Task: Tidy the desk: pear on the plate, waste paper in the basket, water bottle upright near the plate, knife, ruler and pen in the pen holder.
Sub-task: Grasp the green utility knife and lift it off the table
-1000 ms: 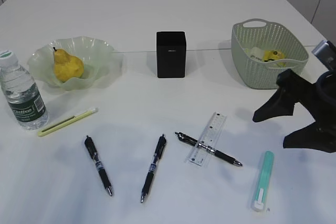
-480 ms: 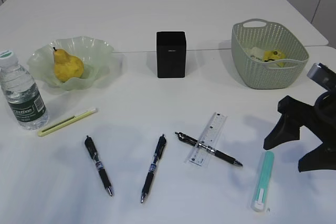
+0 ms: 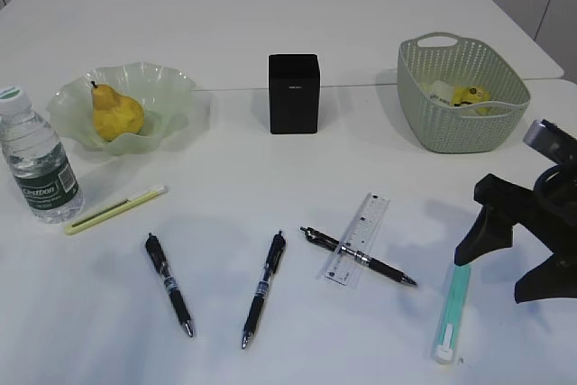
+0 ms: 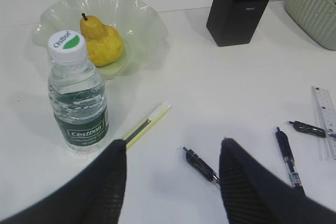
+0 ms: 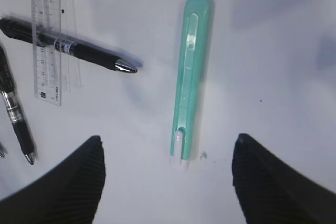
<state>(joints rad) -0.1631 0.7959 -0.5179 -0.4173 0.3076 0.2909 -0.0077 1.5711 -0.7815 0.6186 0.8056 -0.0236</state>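
Observation:
The pear [image 3: 117, 114] lies in the plate [image 3: 176, 87], and the water bottle [image 3: 38, 161] stands upright beside it. Waste paper [image 3: 469, 95] is in the basket [image 3: 455, 128]. The black pen holder [image 3: 293, 94] stands mid-desk. A yellow-green knife [image 3: 115, 209], two pens [image 3: 169, 284] [image 3: 263, 288], and a third pen [image 3: 359, 257] under the ruler [image 3: 358, 238] lie in front. My right gripper [image 3: 496, 274] [image 5: 168, 140] hangs open over the near end of a teal knife [image 5: 191, 72]. My left gripper [image 4: 172, 145] is open above bare desk [image 4: 173, 103], near the bottle [image 4: 77, 93].
Bare desktop runs on below the teal knife [image 3: 452, 311]. A seam crosses the tabletop behind the pen holder. The basket stands just behind my right arm.
My right gripper has dropped from in front of the basket toward the front edge and now sits over the teal knife. The jaws stayed open. Nothing on the desk moved.

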